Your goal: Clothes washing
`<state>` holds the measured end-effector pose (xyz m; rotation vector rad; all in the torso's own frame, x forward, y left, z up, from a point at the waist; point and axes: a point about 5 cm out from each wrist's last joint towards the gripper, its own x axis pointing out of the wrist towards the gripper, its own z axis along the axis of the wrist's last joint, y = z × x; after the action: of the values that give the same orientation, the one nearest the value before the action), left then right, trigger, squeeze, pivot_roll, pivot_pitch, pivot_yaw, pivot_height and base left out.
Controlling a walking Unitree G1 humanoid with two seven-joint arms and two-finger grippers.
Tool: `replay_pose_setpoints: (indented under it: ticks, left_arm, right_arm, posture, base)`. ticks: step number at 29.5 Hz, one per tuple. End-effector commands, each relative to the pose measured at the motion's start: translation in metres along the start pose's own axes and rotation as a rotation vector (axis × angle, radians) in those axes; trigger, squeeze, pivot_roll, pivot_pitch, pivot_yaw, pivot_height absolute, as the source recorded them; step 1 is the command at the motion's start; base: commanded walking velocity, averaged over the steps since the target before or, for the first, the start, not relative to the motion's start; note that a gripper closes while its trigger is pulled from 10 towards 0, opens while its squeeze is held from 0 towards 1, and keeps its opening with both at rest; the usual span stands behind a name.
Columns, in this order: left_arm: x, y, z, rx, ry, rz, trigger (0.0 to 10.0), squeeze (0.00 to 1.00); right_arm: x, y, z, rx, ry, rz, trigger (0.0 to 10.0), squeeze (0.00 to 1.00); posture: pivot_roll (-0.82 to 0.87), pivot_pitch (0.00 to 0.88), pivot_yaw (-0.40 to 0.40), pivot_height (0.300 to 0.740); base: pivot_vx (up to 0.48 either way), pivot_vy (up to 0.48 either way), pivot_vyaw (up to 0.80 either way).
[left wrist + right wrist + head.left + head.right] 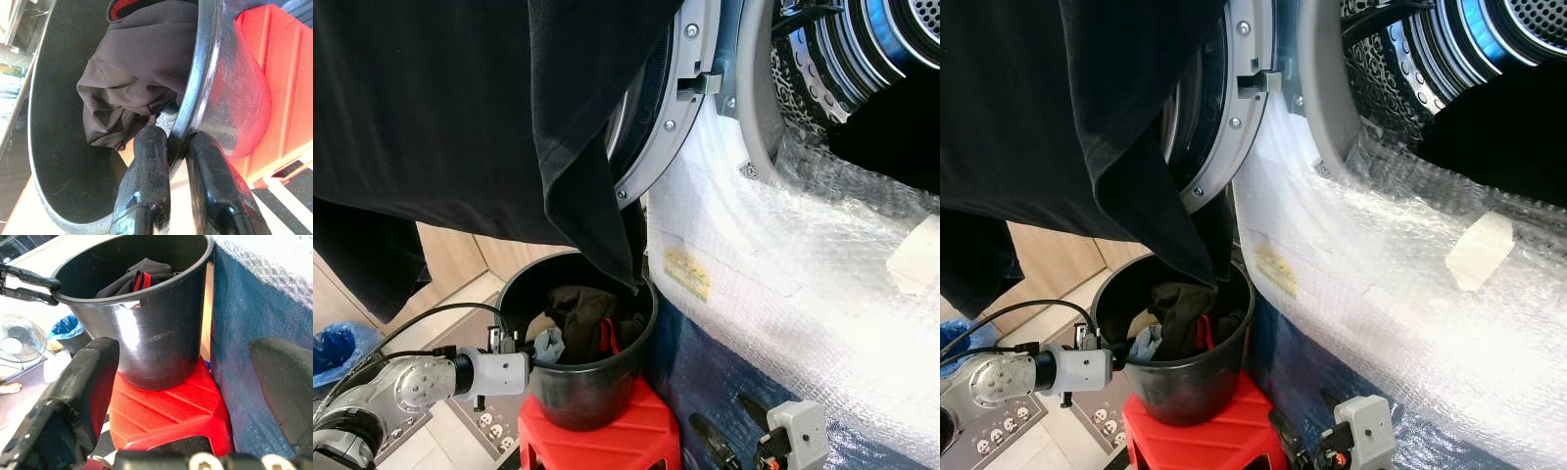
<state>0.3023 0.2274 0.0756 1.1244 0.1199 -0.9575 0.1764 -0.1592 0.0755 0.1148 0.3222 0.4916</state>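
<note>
Silver left arm reaches level, its tool (177, 147) clamping the bucket (582, 387) rim; right tool (186, 382) open.

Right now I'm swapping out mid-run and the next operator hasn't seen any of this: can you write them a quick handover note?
Left gripper: shut on the rim of the black bucket, one finger inside, one outside.
Right gripper: open, low beside the bucket and the machine's front, holding nothing.
The bucket stands on the red stool, next to the bubble-wrapped washing machine. Dark clothes with a red strip lie in the bucket.
A black garment hangs across the open door, its tip above the bucket.
Left: the clothes in the bucket are not yet in the drum.
</note>
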Motion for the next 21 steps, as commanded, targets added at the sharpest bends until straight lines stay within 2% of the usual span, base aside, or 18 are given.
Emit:
replay_pose_setpoints:
  ticks: [1,9,21]
  left_arm:
    - [-0.003,-0.010,-0.005,-0.052,0.013,-0.017,0.0,0.00]
    - [0.008,-0.021,0.017,-0.072,-0.144,0.020,0.0,0.00]
    - [0.012,-0.032,0.046,-0.147,-0.304,0.109,0.0,0.00]
  right_arm:
    - [0.001,0.002,0.000,0.002,0.004,0.009,10.0,0.00]
    - [0.006,0.000,0.000,-0.003,-0.001,0.009,10.0,0.00]
    - [0.009,-0.002,-0.001,-0.011,0.004,0.012,10.0,0.00]
  posture:
    - [-0.18,0.093,0.041,0.740]
    - [-0.18,0.086,0.051,0.740]
    - [-0.17,0.082,0.055,0.740]
  base:
    - [0.000,0.000,0.00]
    - [0.000,0.000,0.00]
    - [0.000,0.000,0.00]
